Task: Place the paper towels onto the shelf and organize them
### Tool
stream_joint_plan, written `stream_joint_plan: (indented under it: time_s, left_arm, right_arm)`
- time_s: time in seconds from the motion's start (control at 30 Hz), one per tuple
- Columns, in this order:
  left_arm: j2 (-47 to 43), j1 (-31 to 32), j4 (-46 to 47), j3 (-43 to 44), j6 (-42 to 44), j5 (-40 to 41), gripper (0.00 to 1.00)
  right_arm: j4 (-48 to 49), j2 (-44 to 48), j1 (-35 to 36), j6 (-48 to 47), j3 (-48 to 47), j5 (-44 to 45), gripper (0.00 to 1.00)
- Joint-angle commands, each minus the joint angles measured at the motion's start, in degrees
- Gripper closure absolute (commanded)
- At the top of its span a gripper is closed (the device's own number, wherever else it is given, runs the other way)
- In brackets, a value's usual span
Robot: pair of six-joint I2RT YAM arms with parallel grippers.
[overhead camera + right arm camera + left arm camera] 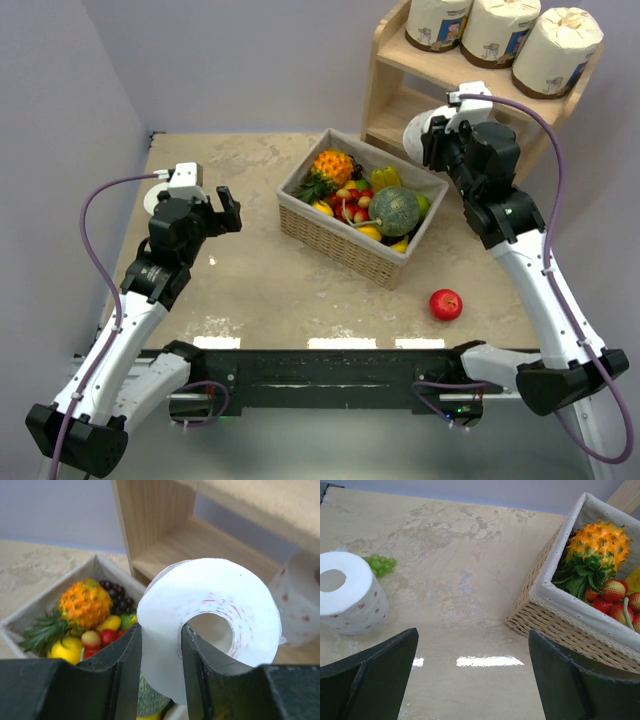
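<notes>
The wooden shelf (392, 62) stands at the back right, with three cream-wrapped rolls (496, 30) on its top tier. My right gripper (432, 140) is shut on a bare white roll (220, 595). One finger is in the core and one is outside, and the roll is held in the air in front of the lower tier (200, 540). Another dotted white roll (300, 595) lies on that lower tier at the right. My left gripper (472, 640) is open and empty above the table. A third bare roll (347, 592) stands to its left, also showing in the top view (154, 196).
A wicker basket (330, 232) full of fruit sits mid-table, just left of the shelf and below the held roll. A red apple (446, 304) lies near the front right. Green grapes (381, 564) lie behind the left roll. Walls close in at the left and back.
</notes>
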State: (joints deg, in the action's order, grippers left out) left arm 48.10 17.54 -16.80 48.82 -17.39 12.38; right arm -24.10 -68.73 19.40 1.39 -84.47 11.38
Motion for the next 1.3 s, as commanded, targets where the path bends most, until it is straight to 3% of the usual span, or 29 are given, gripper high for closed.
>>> stream_joint_plan:
  time_s: [0.0,0.37,0.73,1.27]
  left_arm:
    - [-0.46,-0.14,2.65,-0.57,-0.37,0.45,0.03]
    - [-0.2,-0.05,2.65,-0.57,-0.19,0.71,0.03]
    - [-0.46,-0.14,2.47,-0.48,-0.02,1.15,0.03]
    - [-0.2,-0.14,2.56,-0.57,0.07,0.89,0.03]
  right_arm:
    - [19.95,2.28,0.29,-9.38,5.52,1.63,0.77]
    - [29.1,-0.52,0.99,-21.94,8.62,1.54,0.74]
    - [29.02,-6.32,2.13,-30.65,6.51,2.24,0.73]
    - [40.8,-14.5,4.86,-46.55,9.93,21.31,0.73]
